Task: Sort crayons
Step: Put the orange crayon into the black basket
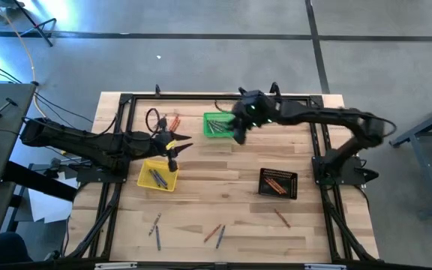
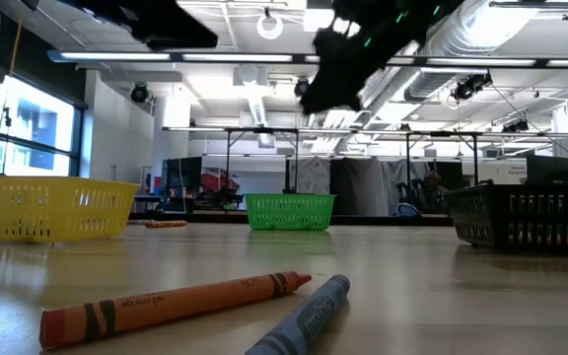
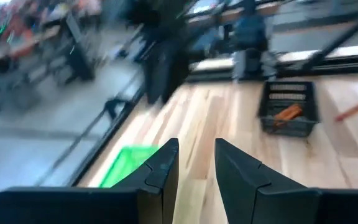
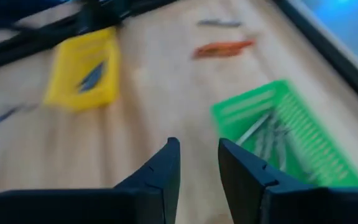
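Observation:
Crayons lie loose near the table's front: a grey pair point(image 1: 156, 225), an orange and grey pair point(image 1: 214, 234) and one orange crayon point(image 1: 282, 218). Two of them show close in the low view, orange point(image 2: 176, 301) and blue-grey point(image 2: 304, 320). The yellow basket point(image 1: 157, 175) holds blue-grey crayons, the green basket point(image 1: 217, 124) grey ones point(image 4: 266, 134), and the black basket point(image 1: 278, 183) orange ones point(image 3: 288, 113). My left gripper point(image 1: 172, 154) hangs over the yellow basket's far right corner, slightly open and empty point(image 3: 196, 165). My right gripper point(image 1: 238, 133) hovers at the green basket's right side, slightly open and empty point(image 4: 199, 165).
A few orange crayons point(image 1: 175, 120) lie at the far left by a black cable loop point(image 1: 153, 118). A dark metal frame point(image 1: 126, 101) runs along the table's edges. Bare wood lies between the three baskets and the front crayons.

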Controlling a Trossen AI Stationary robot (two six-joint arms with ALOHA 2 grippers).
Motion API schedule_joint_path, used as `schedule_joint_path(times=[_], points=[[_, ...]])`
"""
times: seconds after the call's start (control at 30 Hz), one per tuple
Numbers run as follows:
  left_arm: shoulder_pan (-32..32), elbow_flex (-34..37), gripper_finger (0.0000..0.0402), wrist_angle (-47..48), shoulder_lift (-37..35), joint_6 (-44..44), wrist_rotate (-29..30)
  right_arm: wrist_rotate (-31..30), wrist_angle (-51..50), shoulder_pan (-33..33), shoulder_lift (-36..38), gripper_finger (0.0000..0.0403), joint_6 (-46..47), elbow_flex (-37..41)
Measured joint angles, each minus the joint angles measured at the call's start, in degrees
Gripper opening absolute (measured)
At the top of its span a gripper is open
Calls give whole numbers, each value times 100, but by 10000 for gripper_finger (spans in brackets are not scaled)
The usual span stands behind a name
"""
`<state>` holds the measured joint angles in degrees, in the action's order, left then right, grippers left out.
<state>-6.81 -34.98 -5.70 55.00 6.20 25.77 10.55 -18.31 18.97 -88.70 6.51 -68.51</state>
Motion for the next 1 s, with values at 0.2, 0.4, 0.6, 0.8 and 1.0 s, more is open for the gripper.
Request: schedule_joint_path(times=[0.2,0.4,0.6,0.8,1.0], points=[[2,0,90,1494,2,-1304,628,-652,-1555,-1275,1134,92,561,-4],[319,0,90,2590,4,-2370,1166,-2242,-2280,-2825,1655,91,1740,-4],[1369,0,90,2949,114,-3015,629,-3447,-2676,-3910,1658,91,2509,-4],[2505,0,90,3158,578,-3014,-363,-3975,-3024,-4298,1634,92,2870,-4],[3303,-123,90,3200,1377,-2825,-1248,-4030,-3198,-4314,1634,92,2953,-4]])
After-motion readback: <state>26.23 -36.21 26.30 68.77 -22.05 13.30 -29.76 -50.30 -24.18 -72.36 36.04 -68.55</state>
